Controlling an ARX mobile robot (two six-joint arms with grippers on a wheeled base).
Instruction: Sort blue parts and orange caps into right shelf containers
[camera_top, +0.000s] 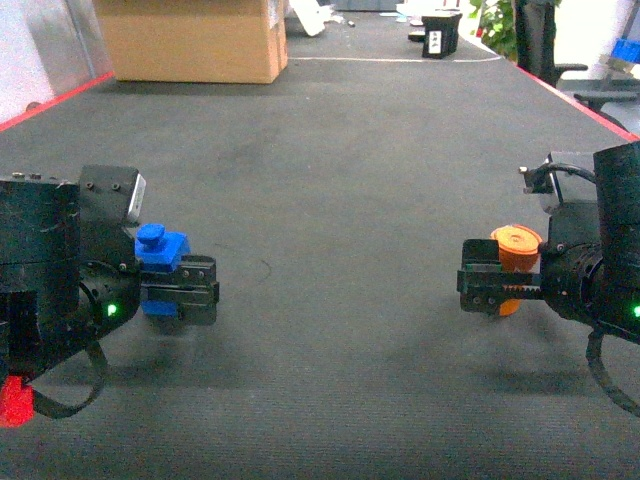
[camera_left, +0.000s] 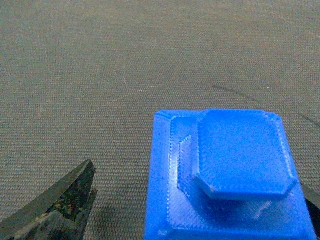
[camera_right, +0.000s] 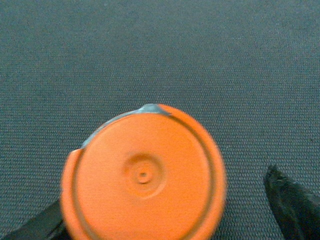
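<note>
Left claw (camera_top: 190, 290), near the surface's (camera_top: 340, 180) left edge: open around a blue part (camera_top: 160, 250), knob up, standing on the mat. Right claw (camera_top: 485, 285), near the surface's right edge: starting to close around an orange cap (camera_top: 515, 250), ridged top up, also on the mat. Cardboard box (camera_top: 195, 38) at the surface's far left. Shelf and containers not in view.

Judgement: grasp step. Close both claws firmly before lifting; the cap isn't gripped yet, so avoid jolts and release only above the correct bin.
</note>
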